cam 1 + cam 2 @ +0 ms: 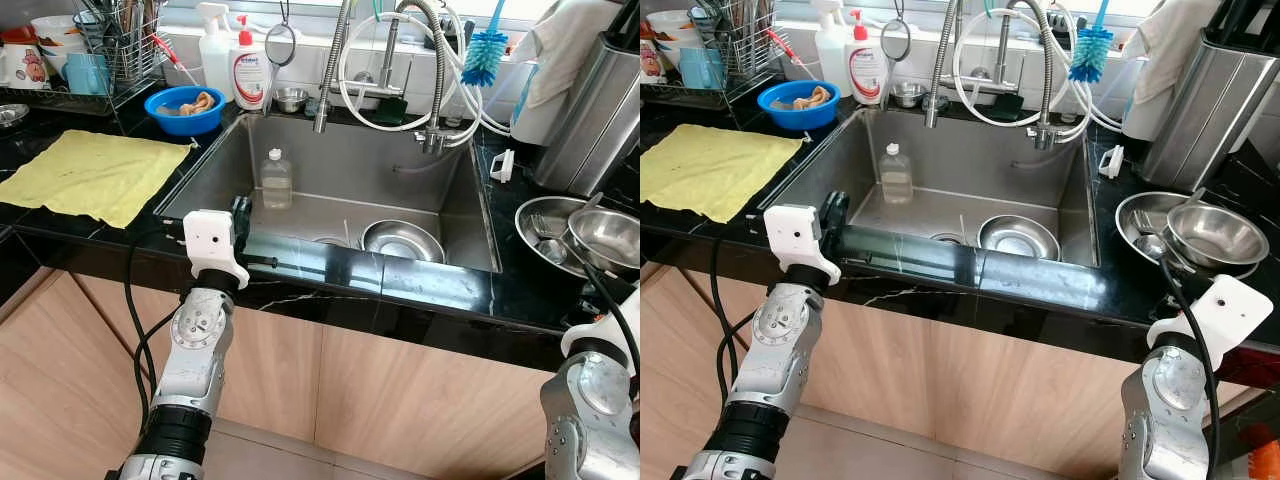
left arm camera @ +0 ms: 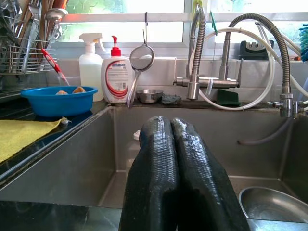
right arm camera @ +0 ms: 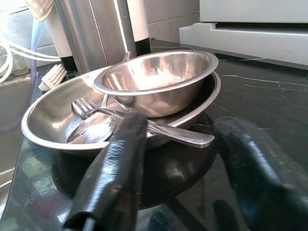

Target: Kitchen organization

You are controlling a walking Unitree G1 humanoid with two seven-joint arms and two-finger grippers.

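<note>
My left gripper (image 2: 171,122) is shut and empty, held level over the front rim of the steel sink (image 1: 215,160), at its left corner. Inside the sink a steel bowl (image 1: 402,240) lies on the floor and a clear plastic bottle (image 1: 276,178) stands by the left wall. On the black counter to the right, a wide steel plate (image 3: 38,120) carries a smaller steel bowl (image 3: 154,82), a fork (image 3: 86,108) and a spoon (image 3: 91,130). My right gripper (image 3: 183,132) is open just in front of that plate, low over the counter, touching nothing.
A yellow cloth (image 1: 90,172) covers the counter left of the sink. Behind it are a blue bowl (image 1: 184,108), a dish rack (image 1: 110,50), a spray bottle and a soap dispenser (image 1: 250,68). The faucet with hoses (image 1: 400,60) overhangs the sink's back. A tall steel container (image 1: 590,110) stands behind the plate.
</note>
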